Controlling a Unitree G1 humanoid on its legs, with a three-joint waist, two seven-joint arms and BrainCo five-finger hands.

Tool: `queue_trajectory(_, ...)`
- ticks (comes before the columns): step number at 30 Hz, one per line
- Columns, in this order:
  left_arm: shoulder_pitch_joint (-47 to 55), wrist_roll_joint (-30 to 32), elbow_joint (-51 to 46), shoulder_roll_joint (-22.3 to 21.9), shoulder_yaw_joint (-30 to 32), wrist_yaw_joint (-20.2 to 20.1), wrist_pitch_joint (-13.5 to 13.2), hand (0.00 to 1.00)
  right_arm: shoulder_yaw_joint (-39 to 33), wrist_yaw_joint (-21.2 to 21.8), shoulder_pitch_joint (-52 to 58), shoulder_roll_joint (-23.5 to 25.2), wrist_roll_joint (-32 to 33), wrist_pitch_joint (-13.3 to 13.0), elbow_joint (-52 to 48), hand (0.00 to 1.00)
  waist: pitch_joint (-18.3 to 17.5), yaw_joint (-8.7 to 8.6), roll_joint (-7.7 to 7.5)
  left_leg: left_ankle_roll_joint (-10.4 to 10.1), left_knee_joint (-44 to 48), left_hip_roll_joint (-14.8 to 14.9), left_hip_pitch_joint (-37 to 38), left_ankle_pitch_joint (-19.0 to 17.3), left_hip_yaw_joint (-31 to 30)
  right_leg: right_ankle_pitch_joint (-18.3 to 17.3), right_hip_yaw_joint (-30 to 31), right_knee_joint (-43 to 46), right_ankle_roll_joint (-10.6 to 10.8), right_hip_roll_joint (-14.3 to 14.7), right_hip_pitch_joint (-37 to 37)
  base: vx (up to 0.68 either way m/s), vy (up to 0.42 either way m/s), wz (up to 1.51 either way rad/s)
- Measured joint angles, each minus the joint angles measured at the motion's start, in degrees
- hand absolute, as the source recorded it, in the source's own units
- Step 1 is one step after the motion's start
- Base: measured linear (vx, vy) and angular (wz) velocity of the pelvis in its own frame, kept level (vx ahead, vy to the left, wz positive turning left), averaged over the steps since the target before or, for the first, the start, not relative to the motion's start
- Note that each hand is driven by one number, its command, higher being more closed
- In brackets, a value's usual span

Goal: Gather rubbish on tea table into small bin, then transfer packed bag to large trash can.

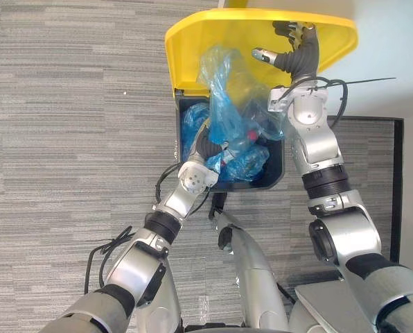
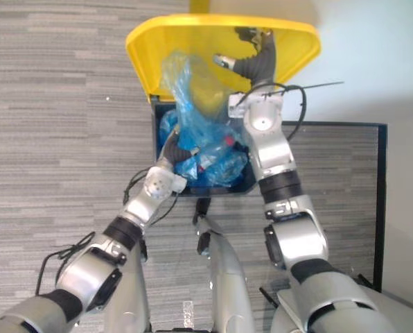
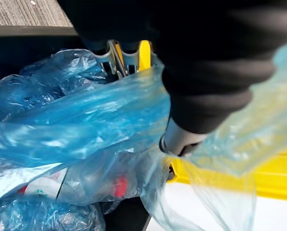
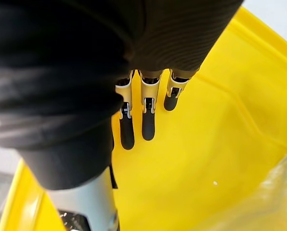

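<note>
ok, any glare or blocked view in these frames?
Left wrist view: dark cover of the left hand blocks much; blue bag shows bright sheen. Right wrist view: right hand cover blocks much; yellow lid evenly lit, no glare. Left eye view: trash can interior dark.

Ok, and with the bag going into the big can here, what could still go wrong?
The right hand props the yellow lid with straight fingers; a slip would drop it onto the blue bag and left hand. The bag's plastic drapes over the left hand and may snag as it withdraws. The trash can already looks full.
</note>
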Motion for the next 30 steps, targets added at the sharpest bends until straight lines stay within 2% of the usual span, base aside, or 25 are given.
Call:
queue_trajectory(9, 0.44, 2.36, -0.61, -0.01, -2.27, -0.14, 0.0, 0.0, -0.05, 0.69, 1.97, 1.85, -2.23, 0.24, 0.18, 0.0, 0.23, 0.06, 0.02, 0.48, -0.78, -0.37, 3.43, -0.25, -0.41, -0.62, -0.4, -0.08, 0.26, -0.41, 3.52, -0.02, 0.005, 0.05)
queue_trajectory(15, 3.86, 3.88, -6.99, 0.15, -2.28, -0.19, 0.02, 0.0, -0.37, 1.38, 10.3, 2.1, -4.49, 0.07, 0.0, 0.0, 0.22, 0.85, 0.04, 0.47, -1.97, -0.89, 6.54, -0.24, -1.54, -1.75, -1.57, 0.0, 0.53, -0.95, 7.01, 0.0, 0.014, 0.13)
queue_trajectory(19, 10.36, 2.93, -13.05, 1.26, -1.5, -0.52, -0.2, 0.0, -3.12, 2.1, 16.54, 2.7, -4.6, -0.05, -0.72, 0.0, 0.2, 1.48, 0.07, 0.23, -3.02, -1.95, 9.22, -0.07, -2.11, -3.66, -2.14, 2.71, 0.37, -2.31, 8.65, 0.03, 0.011, 0.19)
queue_trajectory(26, 26.33, -3.64, -19.27, 4.97, 5.65, -3.4, -1.22, 0.0, -4.78, 3.85, 28.27, 3.99, -8.42, 0.37, -2.14, 0.0, 0.05, 2.6, 0.32, 0.8, -4.3, -3.78, 15.09, -0.37, -1.99, -7.04, -2.13, 6.49, 1.24, -4.73, 12.83, 0.04, 0.035, 0.14)
queue_trajectory(30, 35.57, -5.73, -18.31, 5.45, 11.15, -5.28, -1.69, 0.0, -4.87, 4.9, 32.63, 4.84, -10.65, 0.48, -2.55, 0.0, -0.56, 4.33, 0.68, 1.4, -4.81, -4.53, 18.14, -0.69, 0.07, -7.53, 0.02, 7.85, 1.64, -5.3, 13.73, 0.0, 0.042, -0.16)
